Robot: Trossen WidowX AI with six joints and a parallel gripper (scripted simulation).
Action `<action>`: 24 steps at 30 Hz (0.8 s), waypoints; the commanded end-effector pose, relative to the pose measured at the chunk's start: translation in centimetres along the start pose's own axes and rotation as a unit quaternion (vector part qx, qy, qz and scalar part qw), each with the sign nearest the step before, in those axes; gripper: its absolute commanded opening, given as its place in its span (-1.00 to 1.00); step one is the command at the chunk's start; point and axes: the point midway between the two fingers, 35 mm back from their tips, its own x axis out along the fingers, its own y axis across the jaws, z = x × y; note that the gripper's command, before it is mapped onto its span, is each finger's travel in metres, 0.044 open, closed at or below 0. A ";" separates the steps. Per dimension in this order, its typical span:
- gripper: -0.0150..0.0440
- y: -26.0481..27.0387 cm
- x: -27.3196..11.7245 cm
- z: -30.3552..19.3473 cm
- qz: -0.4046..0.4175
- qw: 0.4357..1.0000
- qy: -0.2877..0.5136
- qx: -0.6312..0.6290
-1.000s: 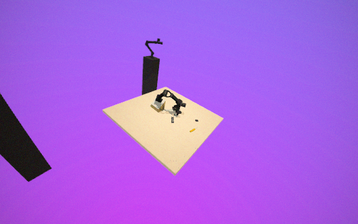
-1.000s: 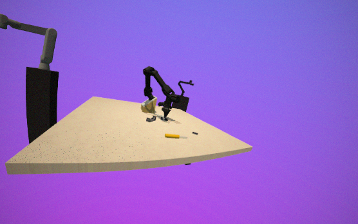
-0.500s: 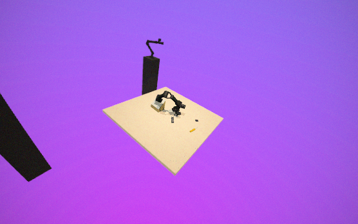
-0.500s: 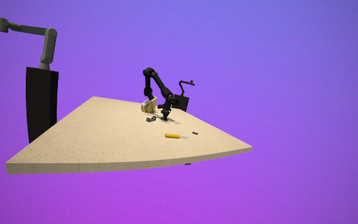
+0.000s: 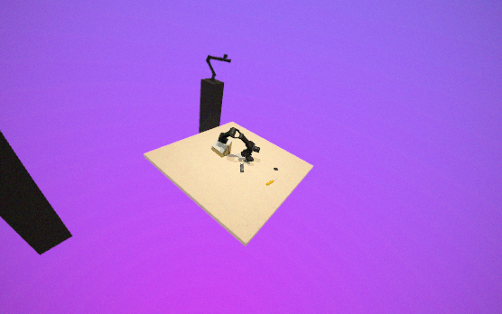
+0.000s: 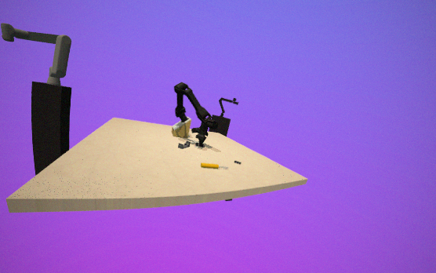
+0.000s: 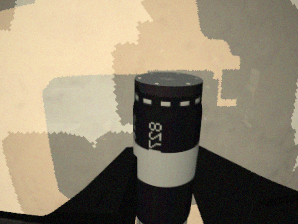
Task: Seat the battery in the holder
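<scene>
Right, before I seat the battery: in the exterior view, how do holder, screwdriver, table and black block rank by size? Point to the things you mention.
1. Table (image 5: 203, 180) (image 6: 118, 176) (image 7: 75, 40)
2. Screwdriver (image 5: 270, 182) (image 6: 209, 165)
3. Holder (image 5: 242, 167) (image 6: 182, 146)
4. Black block (image 5: 275, 169) (image 6: 237, 161)

The holder stands farther back than the screwdriver, so that gap may be partly distance.

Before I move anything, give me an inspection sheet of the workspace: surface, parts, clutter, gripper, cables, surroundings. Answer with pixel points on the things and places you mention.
Surface: pale tabletop (image 5: 203, 180) (image 6: 118, 176), flat; dark specks toward the near edge.
Battery (image 7: 167, 170): between the gripper's fingers, outside the holder.
Holder (image 5: 242, 168) (image 6: 182, 145): on the tabletop beside the gripper; spring and lip too small to make out.
Clutter: yellow-handled screwdriver (image 5: 270, 182) (image 6: 209, 165); small dark block (image 5: 275, 169) (image 6: 237, 161).
Gripper (image 5: 247, 160) (image 6: 201, 146) (image 7: 162, 156): low over the tabletop, shut on the battery.
Cables: nothing seen.
Surroundings: two dark pedestals off the table, each carrying an arm in the exterior view.
</scene>
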 end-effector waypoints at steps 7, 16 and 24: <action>-0.22 0.0 -5.0 0.0 0.000 1.000 -0.001 -0.002; -0.22 2.0 -5.5 0.9 0.000 0.994 0.003 -0.108; -0.22 4.9 -6.1 2.7 0.000 0.966 0.004 -0.259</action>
